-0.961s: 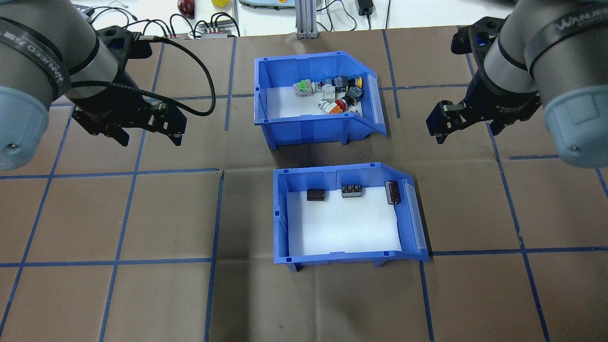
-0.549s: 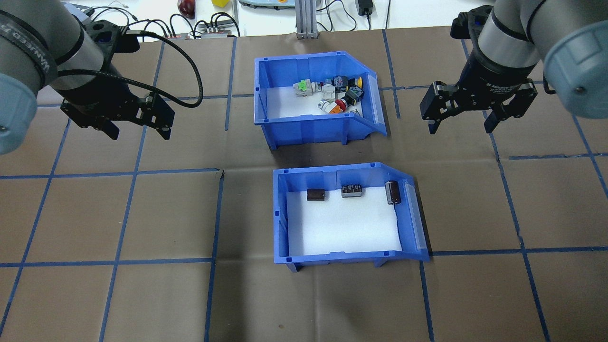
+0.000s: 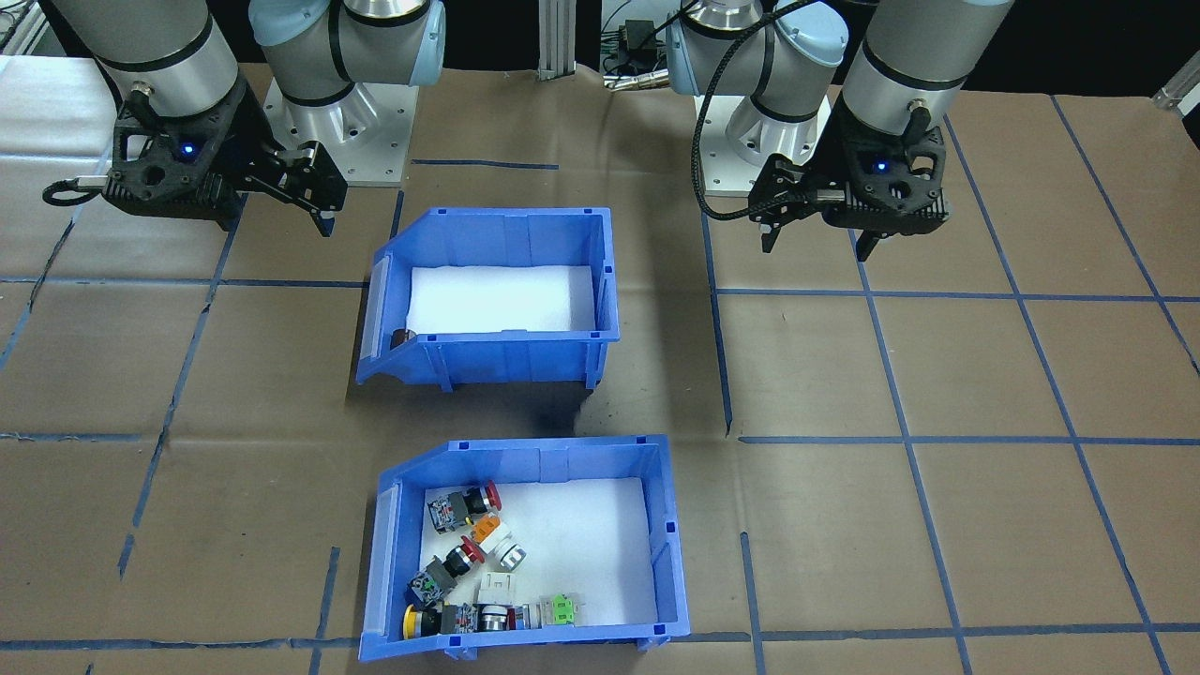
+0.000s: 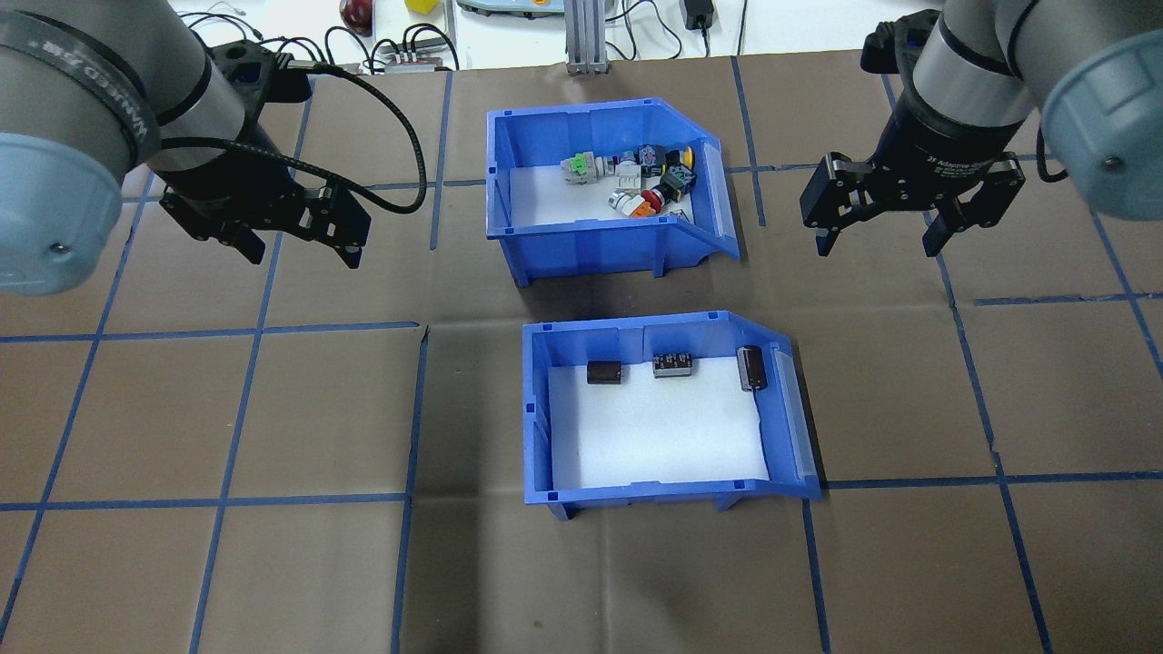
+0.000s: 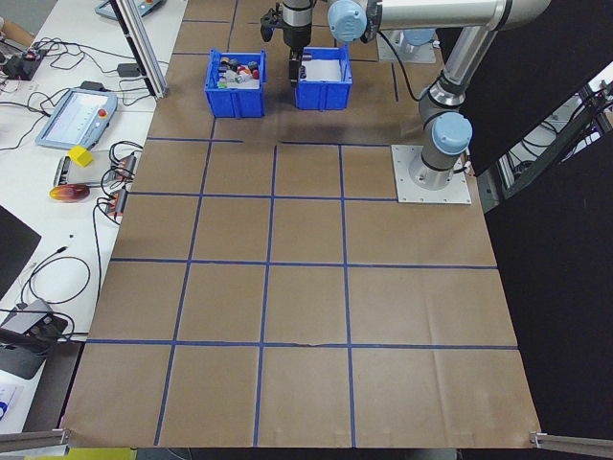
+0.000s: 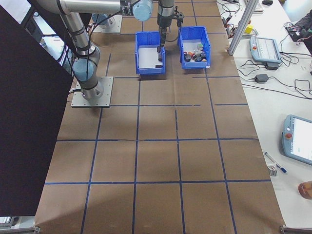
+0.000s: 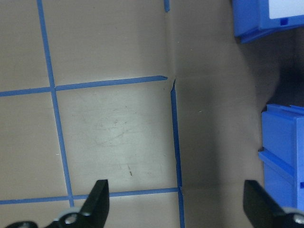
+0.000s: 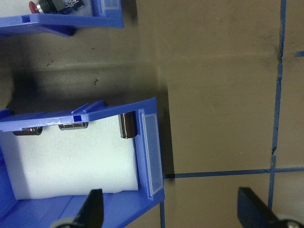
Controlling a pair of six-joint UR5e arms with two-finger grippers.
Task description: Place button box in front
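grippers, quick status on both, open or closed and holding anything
Left gripper: open, empty, above bare table.
Right gripper: open, empty, beside the button box.

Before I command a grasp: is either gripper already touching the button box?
No: in the overhead view the left gripper and right gripper both hang open over bare table, well to either side of the button box.

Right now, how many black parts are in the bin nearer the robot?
3, all along the far wall of the near blue bin: one at left, one in the middle, and a cylinder upright-lying by the sloped side. None seem hidden.
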